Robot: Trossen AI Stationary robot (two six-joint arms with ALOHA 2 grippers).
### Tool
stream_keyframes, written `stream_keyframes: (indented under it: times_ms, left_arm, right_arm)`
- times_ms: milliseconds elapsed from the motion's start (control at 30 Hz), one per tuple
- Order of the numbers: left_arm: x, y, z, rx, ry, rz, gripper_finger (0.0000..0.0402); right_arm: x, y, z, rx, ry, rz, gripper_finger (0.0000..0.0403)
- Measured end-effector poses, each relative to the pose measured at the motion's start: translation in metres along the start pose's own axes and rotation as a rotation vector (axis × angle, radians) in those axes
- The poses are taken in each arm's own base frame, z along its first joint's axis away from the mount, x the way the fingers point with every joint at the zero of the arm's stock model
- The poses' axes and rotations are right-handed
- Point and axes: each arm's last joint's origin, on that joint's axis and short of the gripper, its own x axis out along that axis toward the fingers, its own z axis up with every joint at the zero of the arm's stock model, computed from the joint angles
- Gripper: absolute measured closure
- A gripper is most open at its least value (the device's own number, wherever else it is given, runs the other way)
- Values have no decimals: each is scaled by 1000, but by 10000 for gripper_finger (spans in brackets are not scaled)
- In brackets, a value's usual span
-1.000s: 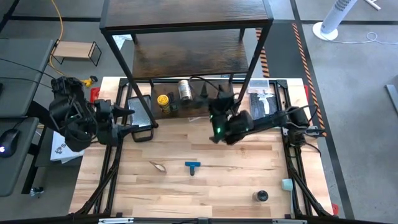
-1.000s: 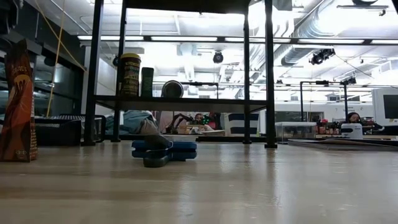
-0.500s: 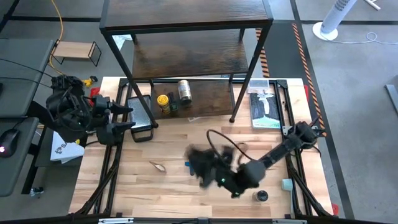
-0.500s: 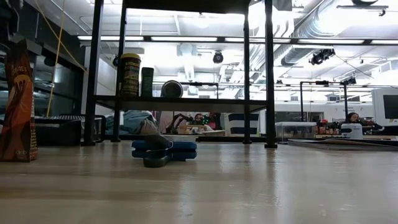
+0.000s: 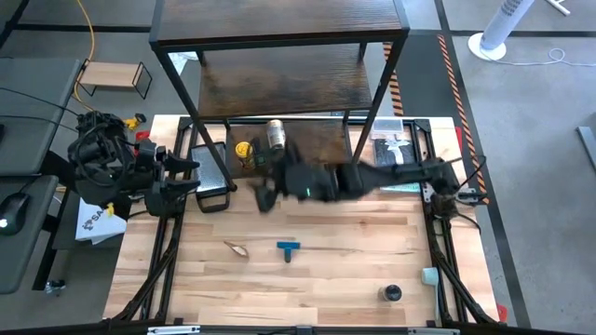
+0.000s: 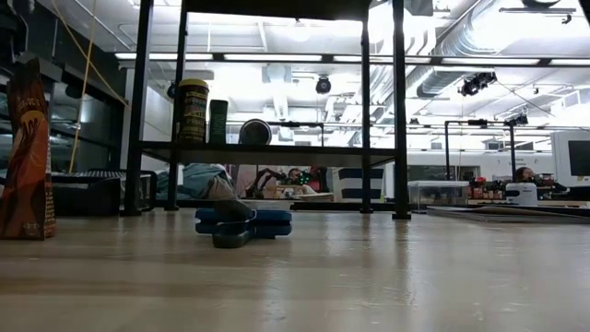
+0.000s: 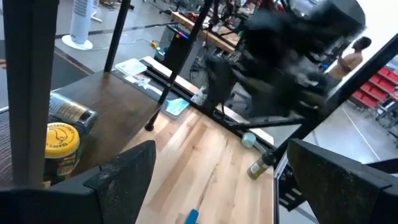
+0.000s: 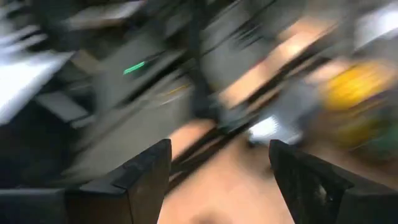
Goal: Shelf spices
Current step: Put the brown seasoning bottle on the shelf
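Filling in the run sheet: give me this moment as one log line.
task: shelf spices | right gripper: open, empty, at shelf front | left gripper: open, empty, table's left | shelved: yellow-lidded jar | on table: black-lidded jar

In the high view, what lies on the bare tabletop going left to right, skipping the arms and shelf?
Small reddish-brown packet → blue T-shaped piece → black-lidded jar → small pale object at the right edge.
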Motion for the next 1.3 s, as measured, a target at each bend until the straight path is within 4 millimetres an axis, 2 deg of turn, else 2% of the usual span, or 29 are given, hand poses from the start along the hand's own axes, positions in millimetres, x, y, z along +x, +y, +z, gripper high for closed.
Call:
stream_keyframes:
  times_ms: [100, 167, 333, 533, 733, 867, 1300]
  left_arm:
    - [1, -2, 0, -5, -19, 9, 45]
    - [1, -2, 0, -3, -30, 17, 45]
    - [2, -3, -1, 7, -48, 34, 45]
    - [2, -3, 0, 11, -69, 49, 45]
    - [2, -3, -1, 18, -49, 37, 45]
    - [2, -4, -1, 6, -37, 23, 45]
    - [2, -4, 1, -47, -88, 46, 45]
  right_arm:
    - [7, -30, 23, -50, -18, -157, 139]
    - [15, -48, 26, -52, 9, -215, 139]
    - [45, -83, 8, -73, 125, -401, 139]
    - [81, -114, -2, -69, 33, -586, 139]
    - [111, -148, -10, 23, 34, -650, 139]
    - [120, -160, -8, 22, 15, -669, 139]
    - [123, -181, 9, -20, 5, -693, 139]
